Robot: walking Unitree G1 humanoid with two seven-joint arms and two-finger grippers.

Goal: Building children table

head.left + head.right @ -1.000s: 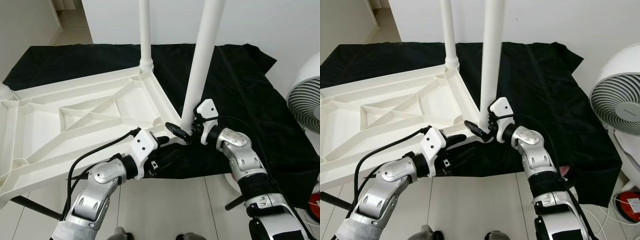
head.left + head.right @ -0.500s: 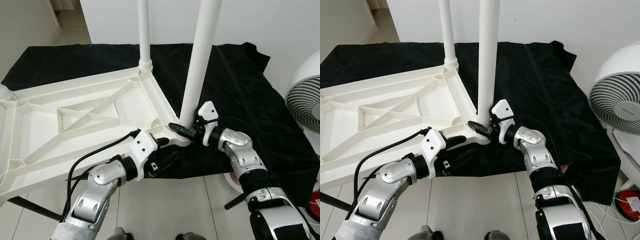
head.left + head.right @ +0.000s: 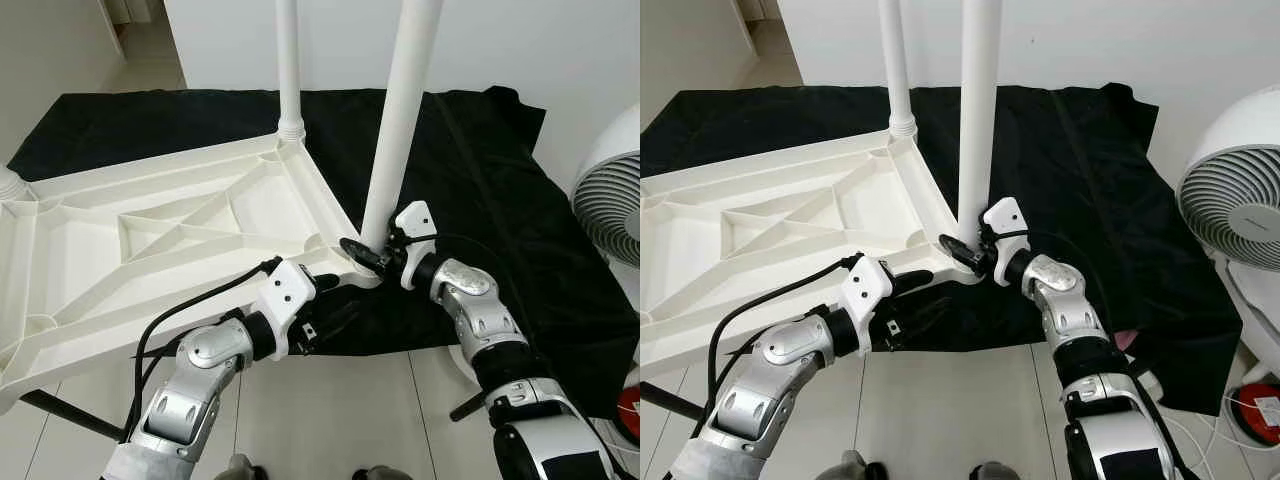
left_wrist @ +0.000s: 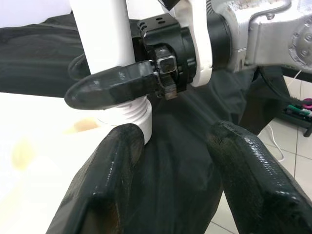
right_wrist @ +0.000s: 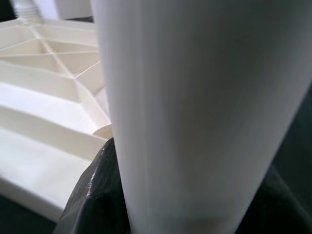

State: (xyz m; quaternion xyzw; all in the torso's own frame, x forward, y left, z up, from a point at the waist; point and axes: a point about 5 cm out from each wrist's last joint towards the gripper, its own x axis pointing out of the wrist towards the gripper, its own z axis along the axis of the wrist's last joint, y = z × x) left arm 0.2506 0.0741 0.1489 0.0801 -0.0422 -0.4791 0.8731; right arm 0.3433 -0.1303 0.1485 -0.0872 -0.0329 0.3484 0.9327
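Observation:
The white table top [image 3: 150, 230] lies upside down, ribs up, on a black cloth [image 3: 480, 150]. A far leg [image 3: 290, 70] stands upright in its corner socket. A near leg [image 3: 398, 130] stands at the near right corner, its threaded collar [image 4: 129, 109] at the socket. My right gripper [image 3: 366, 252] is shut on this leg just above the collar; the leg [image 5: 195, 107] fills the space between its fingers [image 5: 92, 195]. My left gripper [image 3: 333, 300] is open at the same corner, one finger [image 4: 105, 185] by the top's near edge, the other finger [image 4: 248, 180] over the cloth.
A white fan [image 3: 612, 195] stands at the right, close to my right arm. Another leg's collar [image 3: 8, 185] shows at the far left corner. A black leg of the work table stands on the tiled floor under the top's near edge. A white wall is behind.
The near leg stands slightly more upright, and my right gripper has shifted a little with it at the corner socket. My left arm has hardly moved.

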